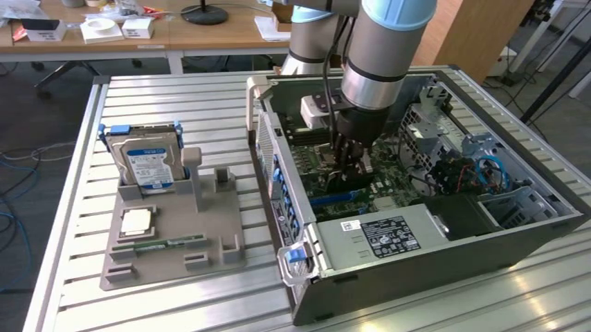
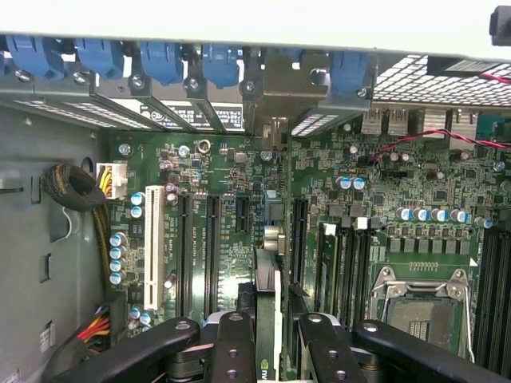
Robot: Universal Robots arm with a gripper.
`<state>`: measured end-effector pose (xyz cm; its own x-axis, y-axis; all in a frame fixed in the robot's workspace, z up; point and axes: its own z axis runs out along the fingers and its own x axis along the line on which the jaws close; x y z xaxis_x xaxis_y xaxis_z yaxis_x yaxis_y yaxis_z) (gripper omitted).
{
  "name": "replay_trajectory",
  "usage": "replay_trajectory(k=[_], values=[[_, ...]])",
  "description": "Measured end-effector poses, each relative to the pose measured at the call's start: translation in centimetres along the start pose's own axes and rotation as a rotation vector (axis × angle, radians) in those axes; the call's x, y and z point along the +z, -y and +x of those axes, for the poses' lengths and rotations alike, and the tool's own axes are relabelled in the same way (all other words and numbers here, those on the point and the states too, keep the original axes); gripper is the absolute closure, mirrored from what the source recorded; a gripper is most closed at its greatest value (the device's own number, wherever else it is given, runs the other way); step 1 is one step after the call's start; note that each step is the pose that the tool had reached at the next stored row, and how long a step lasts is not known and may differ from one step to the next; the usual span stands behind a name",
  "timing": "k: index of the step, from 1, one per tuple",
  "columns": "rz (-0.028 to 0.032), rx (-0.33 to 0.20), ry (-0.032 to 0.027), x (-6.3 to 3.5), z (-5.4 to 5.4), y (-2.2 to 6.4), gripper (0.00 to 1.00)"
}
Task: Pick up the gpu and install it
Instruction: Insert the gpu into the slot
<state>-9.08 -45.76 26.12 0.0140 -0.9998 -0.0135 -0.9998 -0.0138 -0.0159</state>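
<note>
In the exterior view, the arm [image 1: 378, 55] reaches down into the open case [image 1: 443, 277], which lies on its side on the slatted counter [image 1: 185, 90]. The pincer [image 1: 349, 166] hangs low inside the case, over the middle of the motherboard [image 1: 388, 183]. A dark card, the gpu [image 1: 344, 185], sits at its tip, down among the board's slots. The power supply [image 1: 388, 235] with its black label fills the case's near end. Outside the case, on the exterior view's left, a grey holder [image 1: 166, 256] stands on the counter. It carries an upright hard drive [image 1: 148, 162], a square chip [image 1: 137, 221] and a flat memory stick [image 1: 166, 243].

In the wrist view, the pincer [image 2: 271, 339] is clamped on the gpu [image 2: 267, 307]. The card is seen edge-on, with one black finger [image 2: 231, 351] pressed against each face. It runs from the pincer toward the case's rear wall, where a row of blue clips [image 2: 160, 60] lines the bracket openings. It lies in line with the dark slots of the motherboard [image 2: 383, 183]. Long black slots and one white slot [image 2: 150, 247] lie on one side of it. More slots and the socket [image 2: 423, 311] lie on the other side. I cannot tell whether its edge is seated in a slot.
</note>
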Motion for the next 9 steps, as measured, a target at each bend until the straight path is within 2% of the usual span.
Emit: replay_trajectory(k=[9], values=[[-0.0001,0.0,-0.0002,0.15,0.0,0.0,0.74]])
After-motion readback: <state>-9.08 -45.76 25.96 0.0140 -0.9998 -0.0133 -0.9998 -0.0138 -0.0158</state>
